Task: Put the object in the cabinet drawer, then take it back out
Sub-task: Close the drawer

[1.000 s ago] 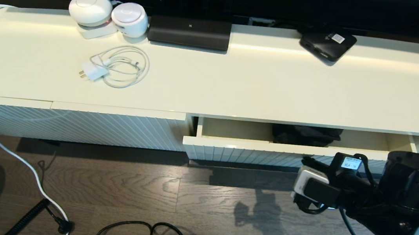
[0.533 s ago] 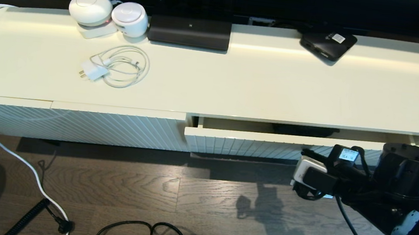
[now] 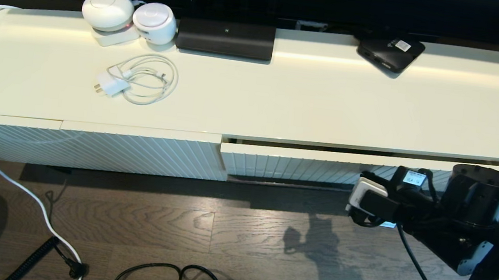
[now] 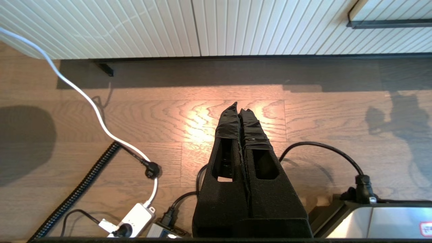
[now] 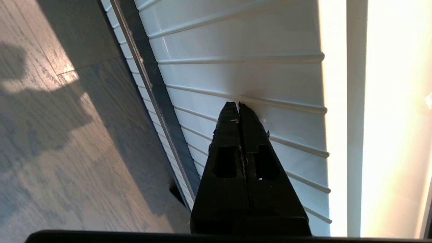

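Observation:
The cabinet drawer [image 3: 293, 166] is pushed in almost flush, with only a thin dark slit under the cabinet top. The umbrella is hidden inside it. My right gripper [image 5: 238, 104] is shut with nothing in it. Its tips press against the drawer's ribbed front [image 5: 243, 77], beside the long dark bar handle [image 5: 158, 98]. In the head view the right arm [image 3: 473, 198] reaches to the drawer's right half. My left gripper [image 4: 239, 106] is shut and empty, parked low over the wooden floor, with the drawer handle [image 4: 388, 23] far off.
On the cabinet top lie a white charger with coiled cable [image 3: 136, 81], two white round devices [image 3: 107, 8], a long black box [image 3: 226, 37] and a small flat black box with a label [image 3: 390, 52]. A ribbed panel without handle [image 3: 89, 145] is left of the drawer. Cables [image 3: 168, 274] cross the floor.
The drawer has slid in from partly open to nearly shut, with the right arm moving toward the cabinet. The umbrella, seen in the drawer before, is out of sight.

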Controlling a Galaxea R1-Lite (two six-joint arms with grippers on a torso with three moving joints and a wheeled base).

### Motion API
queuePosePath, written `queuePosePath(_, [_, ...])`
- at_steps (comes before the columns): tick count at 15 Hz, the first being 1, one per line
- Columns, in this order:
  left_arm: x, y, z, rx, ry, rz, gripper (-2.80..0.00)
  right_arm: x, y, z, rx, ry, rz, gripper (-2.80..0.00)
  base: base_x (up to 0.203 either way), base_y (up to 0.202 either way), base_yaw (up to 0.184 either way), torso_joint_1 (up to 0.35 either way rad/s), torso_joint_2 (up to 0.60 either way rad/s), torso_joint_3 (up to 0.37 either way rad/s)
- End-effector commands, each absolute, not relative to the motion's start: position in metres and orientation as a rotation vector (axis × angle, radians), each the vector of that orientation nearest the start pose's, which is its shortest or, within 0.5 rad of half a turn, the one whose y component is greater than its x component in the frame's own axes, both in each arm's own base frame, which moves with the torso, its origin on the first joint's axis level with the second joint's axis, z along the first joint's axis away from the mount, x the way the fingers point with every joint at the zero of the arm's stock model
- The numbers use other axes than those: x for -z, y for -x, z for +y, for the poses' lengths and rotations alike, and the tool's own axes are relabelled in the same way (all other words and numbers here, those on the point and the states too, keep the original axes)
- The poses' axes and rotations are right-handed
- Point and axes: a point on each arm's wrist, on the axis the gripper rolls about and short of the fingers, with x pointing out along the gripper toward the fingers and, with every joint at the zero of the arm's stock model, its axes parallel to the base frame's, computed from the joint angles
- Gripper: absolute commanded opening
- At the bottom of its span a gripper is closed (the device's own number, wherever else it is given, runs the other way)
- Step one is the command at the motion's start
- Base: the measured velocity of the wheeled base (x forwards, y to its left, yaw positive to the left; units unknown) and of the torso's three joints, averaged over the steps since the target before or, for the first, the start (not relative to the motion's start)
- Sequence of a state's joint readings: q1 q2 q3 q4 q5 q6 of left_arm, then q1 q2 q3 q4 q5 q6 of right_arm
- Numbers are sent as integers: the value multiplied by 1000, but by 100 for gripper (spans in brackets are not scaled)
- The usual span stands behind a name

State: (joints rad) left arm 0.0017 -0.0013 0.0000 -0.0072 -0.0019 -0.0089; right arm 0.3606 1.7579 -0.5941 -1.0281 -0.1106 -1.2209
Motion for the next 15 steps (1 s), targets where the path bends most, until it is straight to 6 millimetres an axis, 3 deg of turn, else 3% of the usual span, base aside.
queuePosePath(1, [-76,23,0,0,9,-11,-280,-151,-282,102,-291,1248,-44,-280,0,0,0,0,0,0])
queuePosePath(10, [-76,23,0,-1,8,-10,-280,-148,-298,96,-260,1243,-44,-280,0,0,0,0,0,0])
queuePosePath(15, [-76,23,0,0,8,-11,-280,-151,-298,93,-252,1242,-42,-280,0,0,0,0,0,0])
